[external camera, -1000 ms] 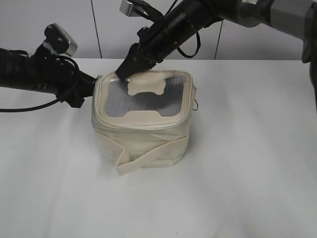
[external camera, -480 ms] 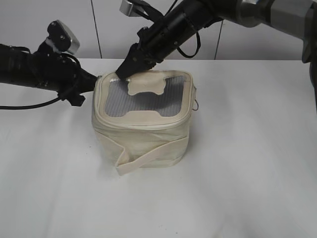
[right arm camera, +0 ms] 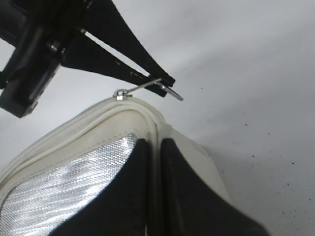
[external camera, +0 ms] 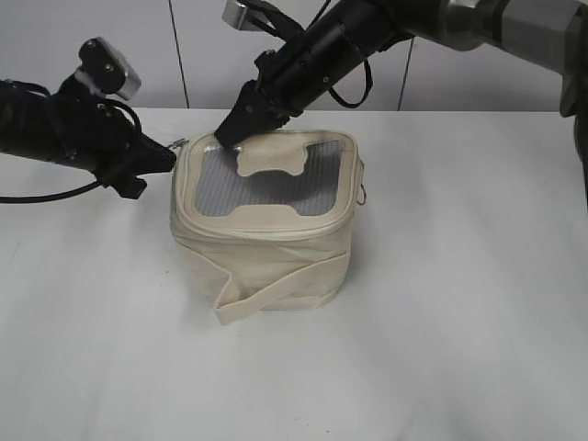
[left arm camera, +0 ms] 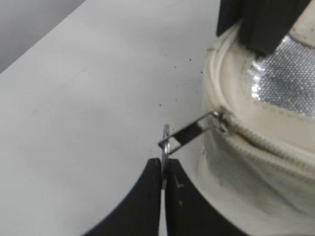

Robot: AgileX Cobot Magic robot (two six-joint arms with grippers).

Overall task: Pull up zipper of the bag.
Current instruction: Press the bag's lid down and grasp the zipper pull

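Centrally, on the smooth white table [external camera: 441, 303], the bag [external camera: 266, 248] is seen standing upright: a small, boxy body of cream-white fabric, soft and creased at the sides, its flat lid set with grey mesh panels of a silvery sheen around two separate cream patches. A flat cream strap [external camera: 276, 292] is seen folded across the bag's near face. The right gripper [external camera: 230, 134] is found at the lid's far left corner, its black tapered fingers [right arm camera: 118, 196] pressed close together on the rim, with only a thin fold of cream piping seen between them. The left gripper [external camera: 167, 156] is positioned just beside the bag's left upper edge, clear of the fabric itself. The zipper [left arm camera: 266, 142] is noted as a cream toothed track running round the lid's rim; in the left wrist view it appears meshed to the right of the slider. The silver slider [left arm camera: 221, 119] sits at the same corner, and from it a flat metal link extends outward to a round ring pull [left arm camera: 166, 145]. That ring is pinched edge-on between the left gripper's smooth black fingertips [left arm camera: 147, 196], which are pressed together on it.
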